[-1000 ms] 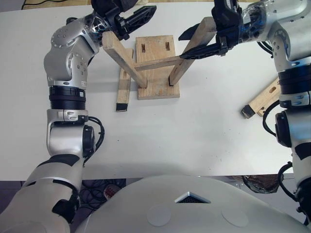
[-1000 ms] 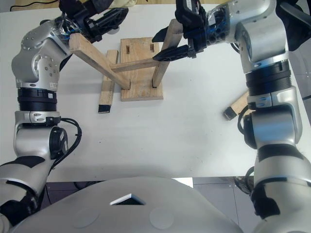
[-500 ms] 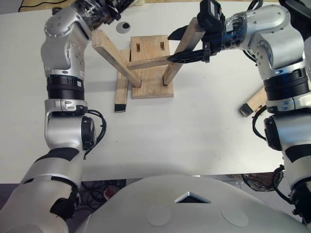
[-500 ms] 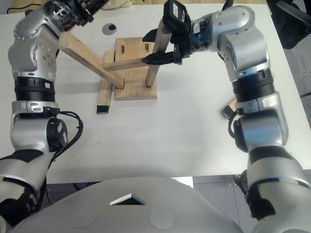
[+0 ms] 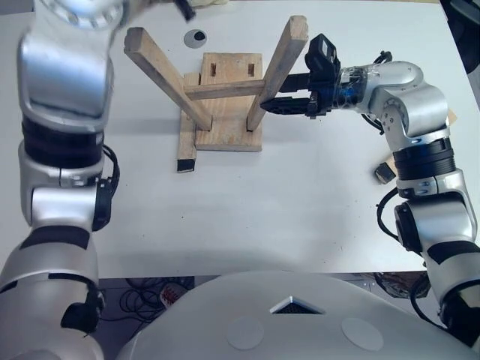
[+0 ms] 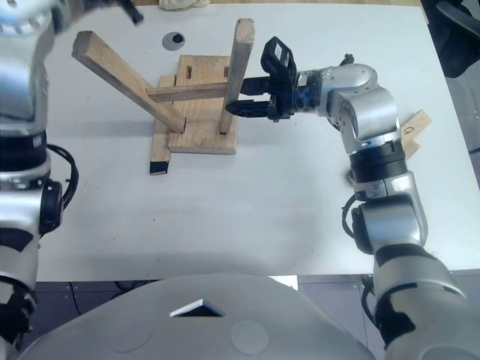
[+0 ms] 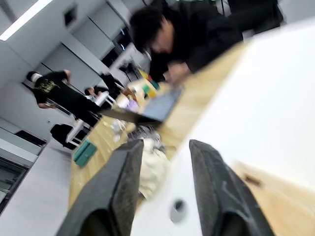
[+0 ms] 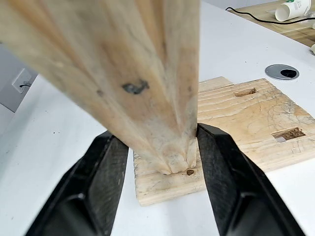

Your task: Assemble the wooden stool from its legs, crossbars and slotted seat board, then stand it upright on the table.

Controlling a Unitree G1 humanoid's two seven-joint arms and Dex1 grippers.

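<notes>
Stool (image 5: 222, 91) half-built: seat board (image 5: 234, 69) flat on table (image 5: 262, 210), far centre | legs (image 5: 161, 71) with crossbar (image 5: 234, 88) stand at its near end | my right gripper (image 5: 268, 104) clamps right leg (image 5: 279, 64) low, probably steadying it | left gripper (image 7: 165, 147) spread, empty, raised away.

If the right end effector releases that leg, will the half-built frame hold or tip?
Probably tippy: the left leg leans outward, and only one crossbar ties it to the right leg. Likely rigid, being solid wood. The seat board lies flat, so it should stay put.
</notes>
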